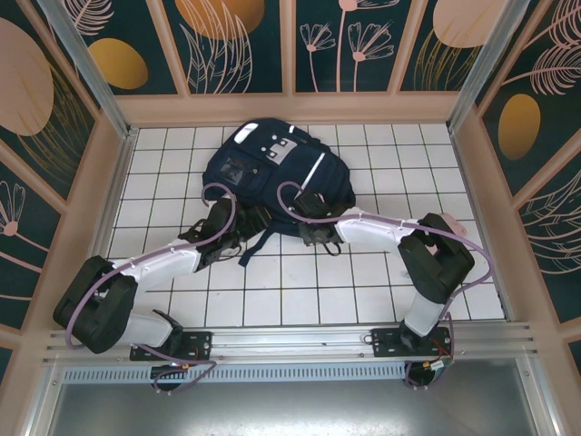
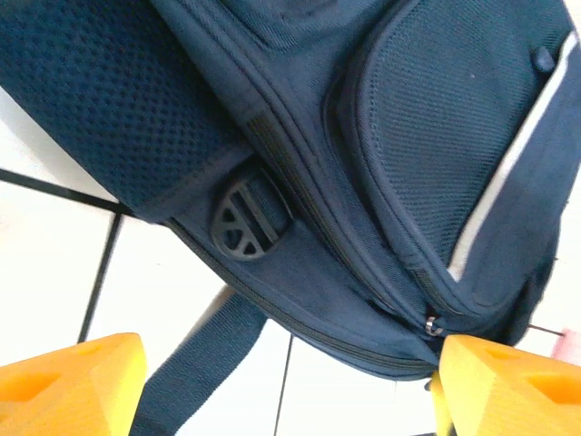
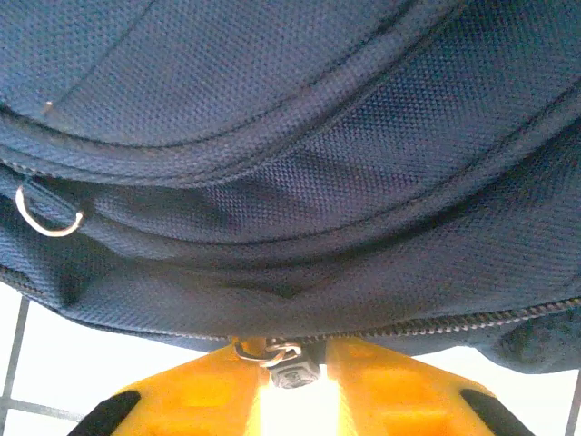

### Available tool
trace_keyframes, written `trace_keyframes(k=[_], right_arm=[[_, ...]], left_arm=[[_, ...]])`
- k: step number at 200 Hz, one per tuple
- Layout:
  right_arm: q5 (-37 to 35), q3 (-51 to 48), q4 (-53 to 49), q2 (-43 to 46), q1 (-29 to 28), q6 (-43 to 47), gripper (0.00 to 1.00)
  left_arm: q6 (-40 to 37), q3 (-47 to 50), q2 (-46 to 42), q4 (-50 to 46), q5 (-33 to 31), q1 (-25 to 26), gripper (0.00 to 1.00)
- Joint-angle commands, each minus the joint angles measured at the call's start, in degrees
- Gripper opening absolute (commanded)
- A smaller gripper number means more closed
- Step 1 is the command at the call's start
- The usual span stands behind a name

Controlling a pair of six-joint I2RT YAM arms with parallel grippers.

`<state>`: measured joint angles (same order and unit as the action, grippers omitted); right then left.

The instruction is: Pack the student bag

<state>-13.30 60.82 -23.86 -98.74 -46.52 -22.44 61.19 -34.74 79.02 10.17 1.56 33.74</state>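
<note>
- Right gripper (image 3: 283, 361) pinched the zipper pull (image 3: 294, 372) at the student bag's (image 1: 272, 173) 5 o'clock.
- Left gripper (image 2: 290, 386) gaped empty at 7 o'clock.
- Likely next: steadily slide that pull open.

**Quick rundown of how the twin arms look**

The left arm (image 1: 145, 268) and right arm (image 1: 381, 227) match. Both have white tube-shaped link shells, chunky black joint housings (image 1: 95, 313) and a thin lilac cable (image 1: 491, 263) looping alongside, on flat black base blocks (image 1: 177, 345). The left gripper (image 2: 290, 363) and right gripper (image 3: 286, 368) have blocky orange-yellow plastic fingers (image 2: 68, 386) with shallow moulded pockets. The right one's have black outer corners.
</note>
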Motion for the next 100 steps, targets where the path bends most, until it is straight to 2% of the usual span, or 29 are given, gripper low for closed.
trace_keyframes(k=[1,19,64,82,100], right_arm=[[-2.70,1.77,-2.32,-0.56,-0.50,0.55,0.15],[-2.59,1.51,-2.11,-0.24,-0.59,0.73,0.08],[0.73,0.38,0.07,1.54,-0.67,1.78,0.04],[2.18,-0.67,1.34,2.40,-0.67,1.40,0.14],[1.76,-1.34,1.62,2.73,-0.42,0.17,0.29]], left_arm=[[6.76,1.64,0.82,8.53,5.23,-0.29,0.81],[9.20,2.03,2.31,12.16,7.13,-0.25,0.79],[14.21,2.39,7.55,19.71,10.17,0.50,0.75],[15.88,2.57,9.40,21.69,9.68,0.68,0.72],[16.99,2.86,10.34,21.75,7.39,0.76,0.69]])
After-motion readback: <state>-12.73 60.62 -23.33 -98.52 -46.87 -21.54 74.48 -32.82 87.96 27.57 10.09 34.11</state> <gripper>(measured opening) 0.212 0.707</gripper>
